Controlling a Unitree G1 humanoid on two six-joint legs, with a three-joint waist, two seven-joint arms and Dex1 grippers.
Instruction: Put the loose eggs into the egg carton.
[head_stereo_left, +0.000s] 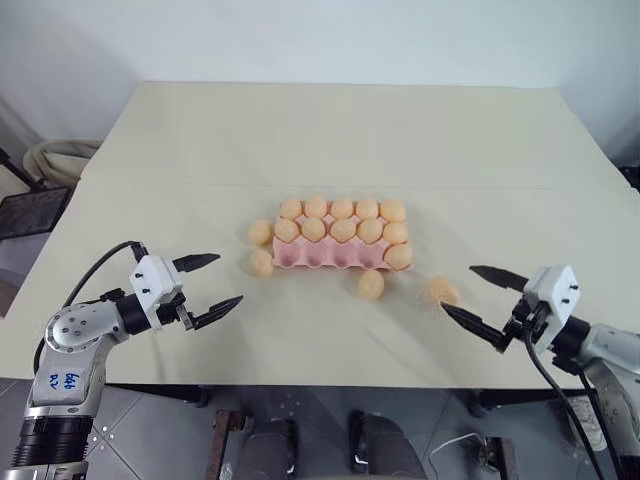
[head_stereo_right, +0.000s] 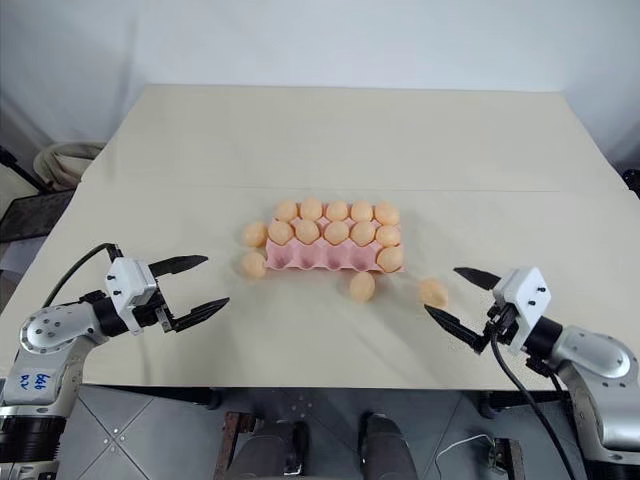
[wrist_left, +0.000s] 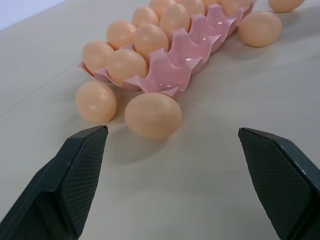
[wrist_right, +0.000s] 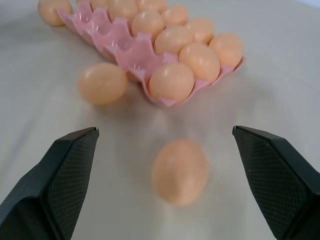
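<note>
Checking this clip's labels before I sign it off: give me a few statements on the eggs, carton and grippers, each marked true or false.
1. Four loose eggs lie on the table outside the egg carton. True.
2. The carton's near row is full. False: four of its cups are empty, only the one at the robot's right end holds an egg.
3. The right gripper holds an egg. False: its fingers are open, an egg lying on the table ahead of them.
4. The left gripper is open and holds nothing. True.

Bare table (head_stereo_left: 330, 140) behind egg carton (head_stereo_left: 330, 258), loose eggs (head_stereo_left: 371, 284) crowding its near edge
</note>
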